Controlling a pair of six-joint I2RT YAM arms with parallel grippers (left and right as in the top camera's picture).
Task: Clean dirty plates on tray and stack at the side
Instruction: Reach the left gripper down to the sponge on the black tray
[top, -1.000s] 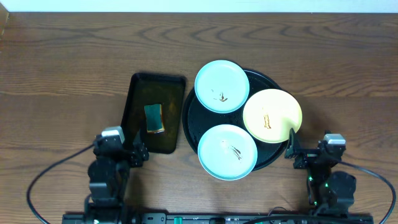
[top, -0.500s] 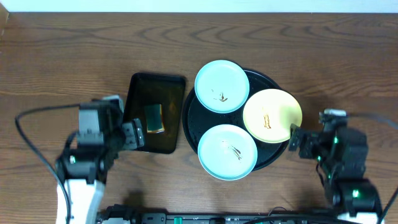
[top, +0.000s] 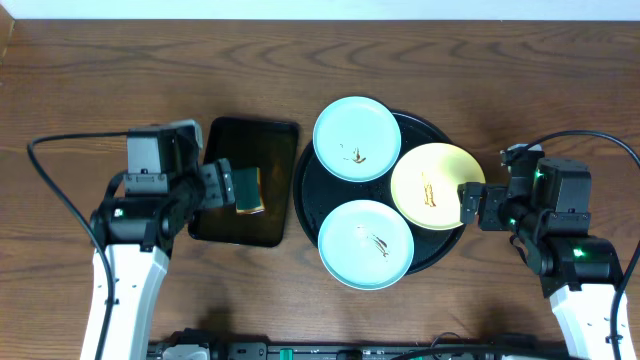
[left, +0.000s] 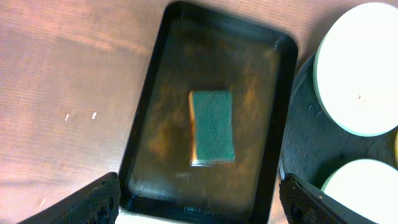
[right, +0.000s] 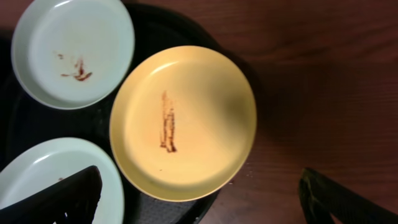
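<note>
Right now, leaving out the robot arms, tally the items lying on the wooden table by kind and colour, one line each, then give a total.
Pale mint-blue round plates: 2
Pale yellow round plate: 1
Large round glossy black tray: 1
Smaller rectangular black tray: 1
Green rectangular sponge: 1
Total: 6

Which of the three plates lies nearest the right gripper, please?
The pale yellow plate, on the tray's right side, with a long brown streak; the right gripper hangs at its edge. Both mint-blue plates sit farther left.
</note>
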